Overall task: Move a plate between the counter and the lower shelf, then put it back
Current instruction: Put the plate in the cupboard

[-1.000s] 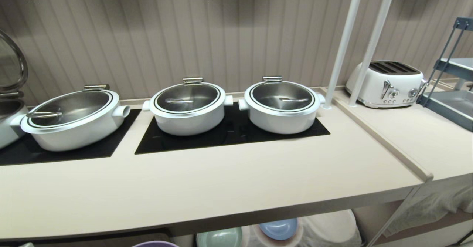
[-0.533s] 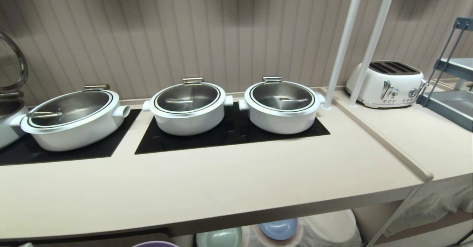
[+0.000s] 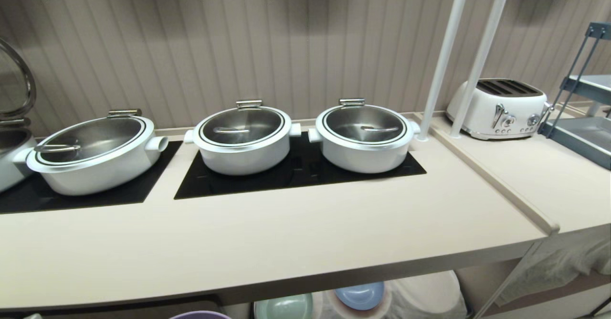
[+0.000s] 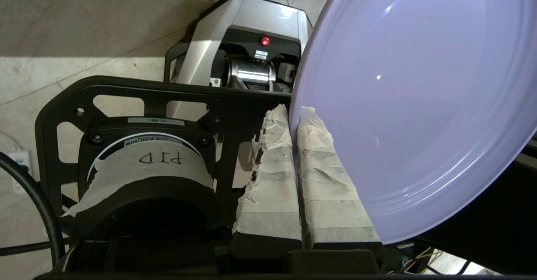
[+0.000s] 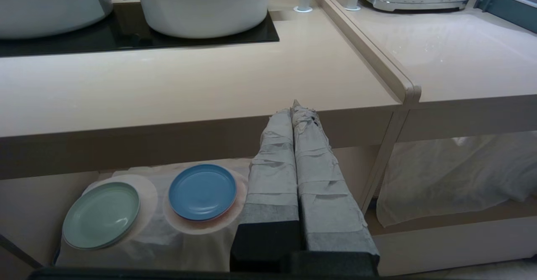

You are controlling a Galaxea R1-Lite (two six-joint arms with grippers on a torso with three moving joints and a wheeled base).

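Lilac plate (image 4: 415, 104) sits pinched by its rim in the left gripper (image 4: 293, 116), whose tape-wrapped jaws are clenched on the edge so that the disc stands tilted over the robot's own dark base and the tiled floor (image 4: 63, 16); from the head view only a purple sliver of it shows at the lower edge, below the front of the table (image 3: 267, 247). That beige table carries three white lidded pots (image 3: 243, 140) on black cooktop panels, with a white toaster (image 3: 501, 109) beyond the raised ridge and a blue-grey rack (image 3: 582, 123) at the far right. Under the table, the lower shelf (image 5: 29, 204) holds a mint-green plate (image 5: 100, 215) and a blue plate (image 5: 202, 192) lying side by side on a white cloth. The right gripper (image 5: 295, 108) hangs in front of the table edge, its wrapped jaws pressed together on nothing.
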